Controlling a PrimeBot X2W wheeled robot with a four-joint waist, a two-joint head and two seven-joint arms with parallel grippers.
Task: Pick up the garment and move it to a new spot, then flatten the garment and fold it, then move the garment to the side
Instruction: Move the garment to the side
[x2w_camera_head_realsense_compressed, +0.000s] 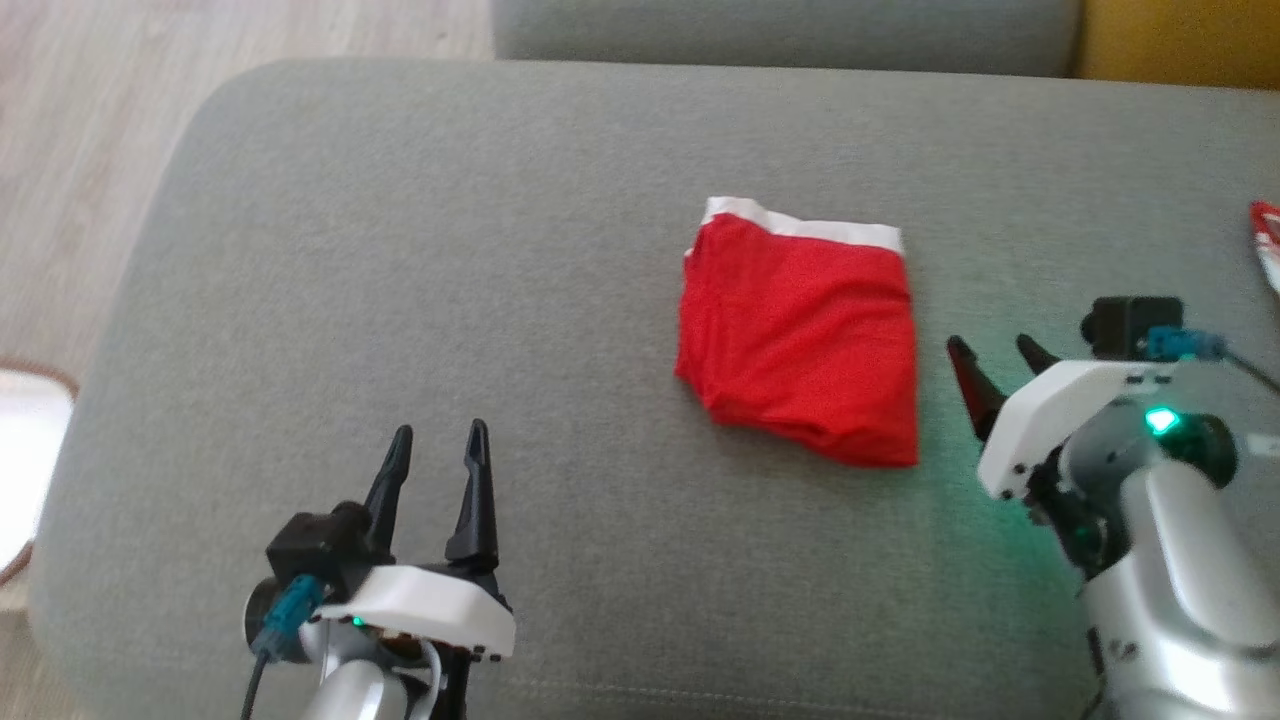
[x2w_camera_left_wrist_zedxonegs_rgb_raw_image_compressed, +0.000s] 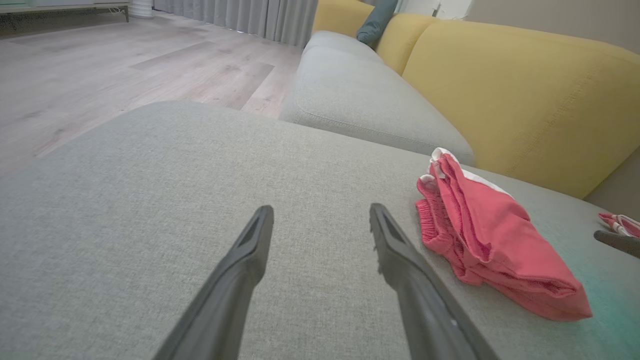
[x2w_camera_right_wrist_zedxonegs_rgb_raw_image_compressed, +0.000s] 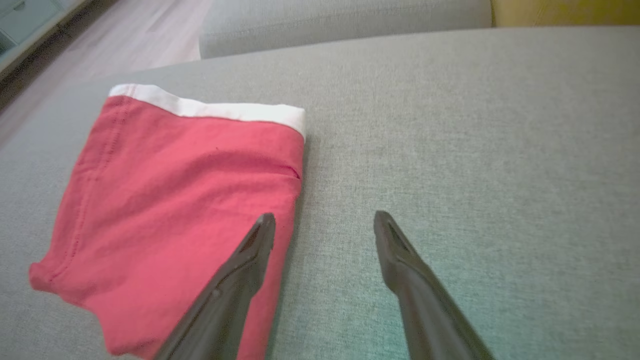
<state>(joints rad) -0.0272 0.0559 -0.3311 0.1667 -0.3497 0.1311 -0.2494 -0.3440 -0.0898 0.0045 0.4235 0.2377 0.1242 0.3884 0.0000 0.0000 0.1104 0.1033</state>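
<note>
Left gripper (x2w_camera_head_realsense_compressed: 439, 432), fingers apart and holding nothing, hovers near the grey cushion's (x2w_camera_head_realsense_compressed: 400, 250) front edge, open fabric all around. Right gripper (x2w_camera_head_realsense_compressed: 993, 352), also spread, sits just beside the folded red garment's (x2w_camera_head_realsense_compressed: 800, 340) right edge, mid-cushion.

Even soft daylight, shadows faint. Head view slightly soft overall; blown-out white patch (x2w_camera_head_realsense_compressed: 25, 470) at left edge. Green LED (x2w_camera_head_realsense_compressed: 1160, 420) tints the cushion (x2w_camera_head_realsense_compressed: 400, 250) near right. Wrist views: near fingers (x2w_camera_left_wrist_zedxonegs_rgb_raw_image_compressed: 235, 285) blurred.
</note>
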